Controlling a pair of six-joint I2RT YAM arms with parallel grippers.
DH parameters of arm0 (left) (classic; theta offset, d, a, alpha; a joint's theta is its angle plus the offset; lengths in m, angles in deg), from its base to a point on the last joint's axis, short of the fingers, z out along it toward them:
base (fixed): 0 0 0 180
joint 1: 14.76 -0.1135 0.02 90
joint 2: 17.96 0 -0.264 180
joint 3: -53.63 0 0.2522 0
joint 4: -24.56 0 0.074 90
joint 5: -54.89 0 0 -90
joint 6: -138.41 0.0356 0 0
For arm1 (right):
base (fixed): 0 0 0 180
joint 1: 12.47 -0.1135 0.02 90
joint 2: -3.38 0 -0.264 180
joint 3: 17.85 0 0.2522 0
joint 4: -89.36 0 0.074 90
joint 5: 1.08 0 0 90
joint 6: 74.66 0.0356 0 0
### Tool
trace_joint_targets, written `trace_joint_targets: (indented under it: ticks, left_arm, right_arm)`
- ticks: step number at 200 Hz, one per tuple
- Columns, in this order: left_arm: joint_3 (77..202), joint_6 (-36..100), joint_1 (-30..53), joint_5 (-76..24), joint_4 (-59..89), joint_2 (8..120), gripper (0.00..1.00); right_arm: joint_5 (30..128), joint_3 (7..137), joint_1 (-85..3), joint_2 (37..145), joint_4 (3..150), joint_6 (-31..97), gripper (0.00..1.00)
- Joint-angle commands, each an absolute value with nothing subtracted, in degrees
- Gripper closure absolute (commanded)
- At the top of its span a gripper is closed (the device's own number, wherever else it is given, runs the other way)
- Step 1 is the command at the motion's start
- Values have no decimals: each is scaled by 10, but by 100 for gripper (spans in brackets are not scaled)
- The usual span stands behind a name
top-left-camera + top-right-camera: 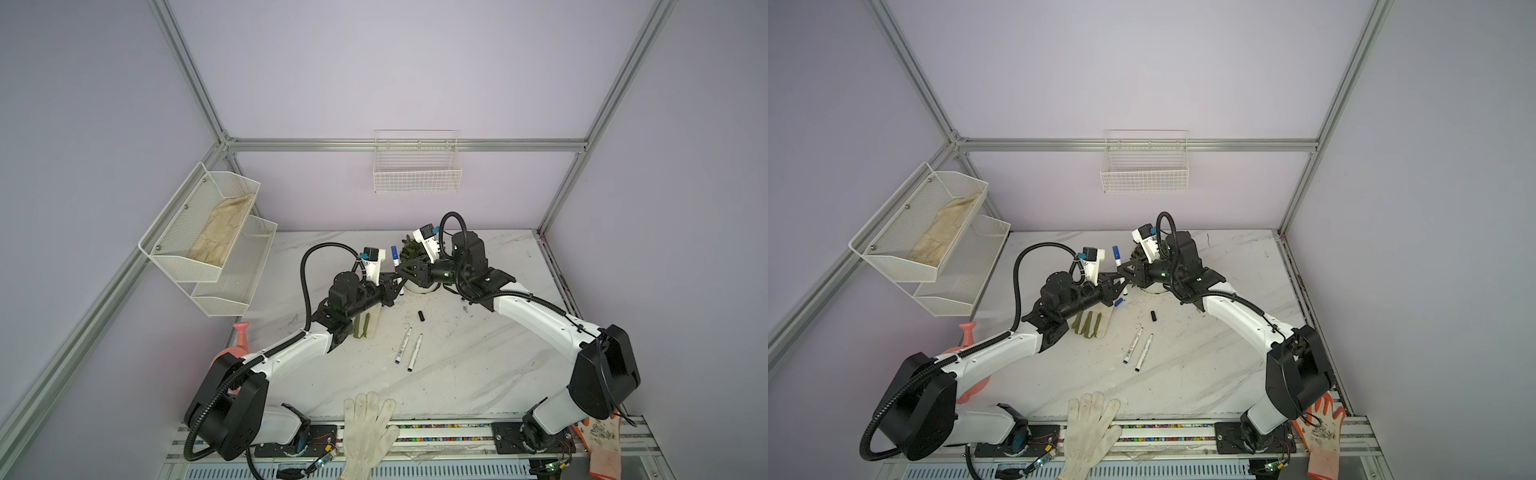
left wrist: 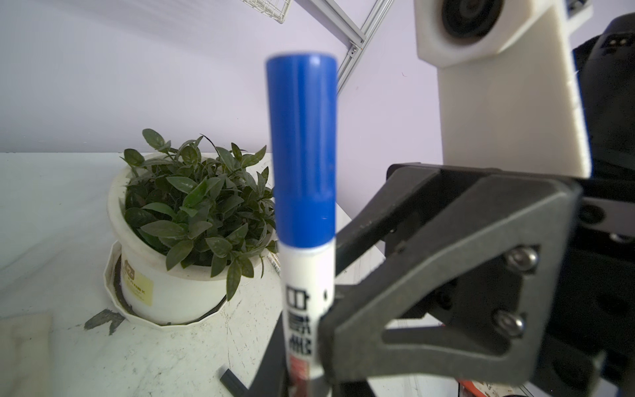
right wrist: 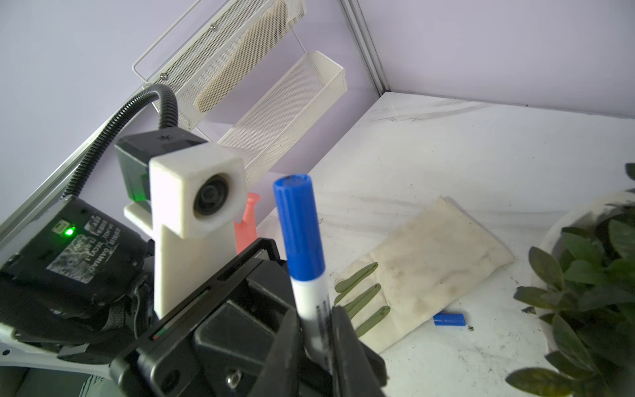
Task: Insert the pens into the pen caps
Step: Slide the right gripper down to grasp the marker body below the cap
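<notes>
One pen (image 1: 397, 263) stands upright above the table's middle, a blue pen cap (image 1: 394, 252) on its upper end. My left gripper (image 1: 390, 286) is shut on its lower barrel (image 2: 309, 292). Just above that grip my right gripper (image 3: 316, 343) is part open around the same barrel (image 3: 311, 299), reaching in from the right (image 1: 400, 272). Two uncapped pens (image 1: 403, 345) (image 1: 414, 352) lie side by side on the marble. A black pen cap (image 1: 421, 316) lies behind them. A loose blue pen cap (image 3: 449, 319) lies by the cloth.
A potted plant (image 2: 192, 213) stands just behind the grippers. A dirty cloth (image 3: 429, 268) with olive strips lies under the left arm. A white glove (image 1: 368, 432) and an orange glove (image 1: 604, 449) rest at the front edge. A pink watering can (image 1: 241, 336) is at left.
</notes>
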State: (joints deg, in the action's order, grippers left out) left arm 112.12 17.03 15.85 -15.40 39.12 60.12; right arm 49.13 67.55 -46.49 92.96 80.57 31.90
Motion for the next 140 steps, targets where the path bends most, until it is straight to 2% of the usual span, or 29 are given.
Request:
trace_joint_targets:
  ticks: [1,24,62,100,140]
  left_arm:
    - [1124,171,165,-145,433,602,100]
    - [1126,171,165,-140,434,604,100]
    - [1123,167,165,-142,432,603,100]
    - [1125,164,167,-130,431,608,100]
    - [1127,165,167,-129,432,611,100]
  right_arm:
    - [488,667,-467,936,826,334,90]
    - [488,664,-467,937,839,341,95]
    - [492,661,-467,931,848,347,98]
    - [480,662,-468,940,854,361,82]
    - [477,657,-468,938,863,366,78]
